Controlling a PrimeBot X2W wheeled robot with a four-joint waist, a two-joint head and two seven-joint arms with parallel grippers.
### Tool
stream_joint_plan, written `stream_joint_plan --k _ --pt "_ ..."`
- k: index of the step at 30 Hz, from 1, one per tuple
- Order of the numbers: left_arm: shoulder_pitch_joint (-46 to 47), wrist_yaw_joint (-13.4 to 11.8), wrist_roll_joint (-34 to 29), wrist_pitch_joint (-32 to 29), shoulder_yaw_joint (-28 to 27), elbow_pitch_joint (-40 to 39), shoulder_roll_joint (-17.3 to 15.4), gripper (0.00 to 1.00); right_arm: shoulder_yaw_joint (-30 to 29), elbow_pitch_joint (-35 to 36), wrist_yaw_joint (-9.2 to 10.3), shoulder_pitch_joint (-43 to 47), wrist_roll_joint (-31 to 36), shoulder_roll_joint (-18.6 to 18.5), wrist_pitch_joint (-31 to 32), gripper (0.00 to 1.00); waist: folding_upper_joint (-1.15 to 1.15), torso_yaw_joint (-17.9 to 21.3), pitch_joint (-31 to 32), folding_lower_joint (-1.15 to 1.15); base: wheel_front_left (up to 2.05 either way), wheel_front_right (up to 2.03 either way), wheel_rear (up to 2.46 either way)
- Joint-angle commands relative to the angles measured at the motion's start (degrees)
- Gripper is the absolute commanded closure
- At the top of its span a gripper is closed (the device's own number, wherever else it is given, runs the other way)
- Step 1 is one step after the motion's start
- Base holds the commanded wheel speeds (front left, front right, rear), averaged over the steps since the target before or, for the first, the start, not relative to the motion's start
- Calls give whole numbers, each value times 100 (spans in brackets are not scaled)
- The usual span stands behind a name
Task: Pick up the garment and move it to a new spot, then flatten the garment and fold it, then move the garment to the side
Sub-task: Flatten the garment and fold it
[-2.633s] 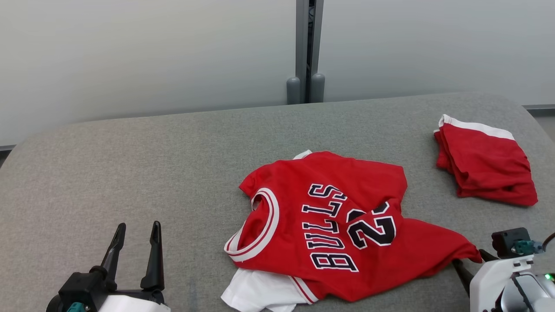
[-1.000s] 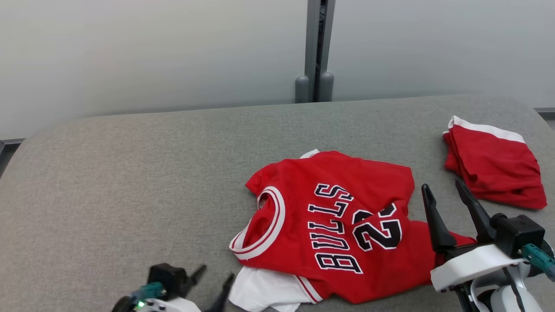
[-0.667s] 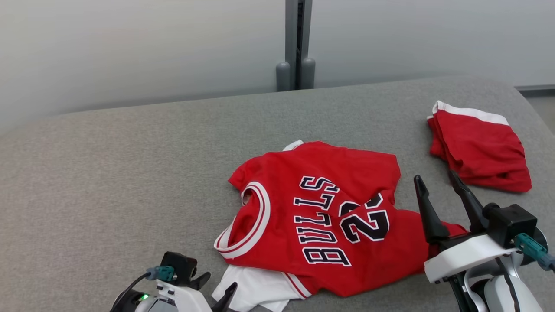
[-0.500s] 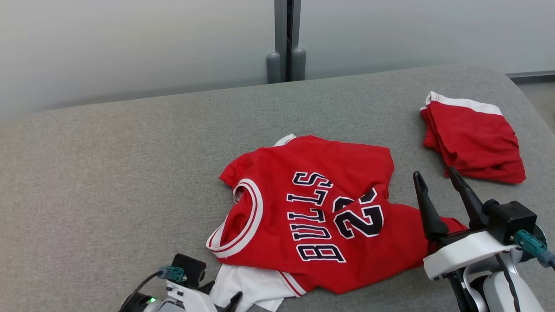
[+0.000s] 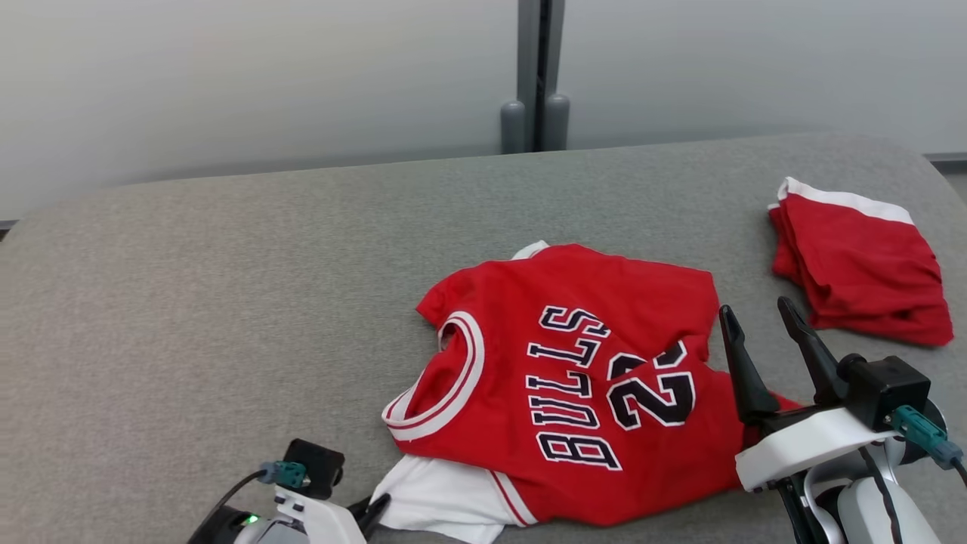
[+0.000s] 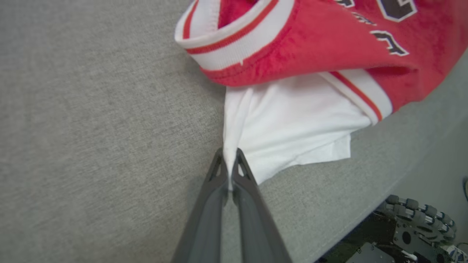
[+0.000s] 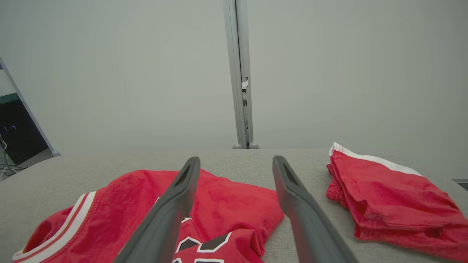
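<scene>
Left pincer (image 6: pixel 229 162) is clamped on a white corner of the jersey (image 5: pixel 604 291), rest is spread out beyond it; right pincer (image 5: pixel 754 310) is held wide above its right edge.

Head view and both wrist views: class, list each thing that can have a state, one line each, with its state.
jersey: crumpled, not folded, lying on the grey surface.
second red garment: folded, lying apart from the jersey at the right.
left tool: shut on the jersey's white corner.
right tool: open, holding nothing, above the jersey's right end.
</scene>
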State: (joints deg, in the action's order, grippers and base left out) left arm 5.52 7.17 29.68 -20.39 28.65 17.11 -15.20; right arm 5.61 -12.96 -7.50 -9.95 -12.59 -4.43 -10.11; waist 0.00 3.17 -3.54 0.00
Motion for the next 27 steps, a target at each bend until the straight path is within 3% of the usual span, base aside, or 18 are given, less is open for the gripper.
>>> stream_joint_plan --k 1,11,15,16,17,27 --pt "10 -44 55 12 -71 -46 -74 100 -13 -11 0 29 -8 -35 -30 0 0 -136 69 0 0 0 0" --pt "-839 -486 441 -277 -431 -699 -411 100 -54 -43 0 110 -23 -71 43 0 0 -650 178 0 0 0 0" --pt "-1031 -508 566 -434 -379 -720 -415 100 -23 -76 0 108 -35 -70 68 0 0 -735 206 0 0 0 0" --pt "-1036 -523 550 -436 -377 -737 -416 71 -15 -79 0 104 -38 -70 74 0 0 -743 214 0 0 0 0" --pt "-1023 -544 526 -384 -389 -769 -406 0 -6 -82 0 101 -41 -69 81 0 0 -748 222 0 0 0 0" --pt "-525 -709 78 -38 -586 -1303 -750 0 57 -45 0 67 -58 -82 100 0 0 -561 215 0 0 0 0"
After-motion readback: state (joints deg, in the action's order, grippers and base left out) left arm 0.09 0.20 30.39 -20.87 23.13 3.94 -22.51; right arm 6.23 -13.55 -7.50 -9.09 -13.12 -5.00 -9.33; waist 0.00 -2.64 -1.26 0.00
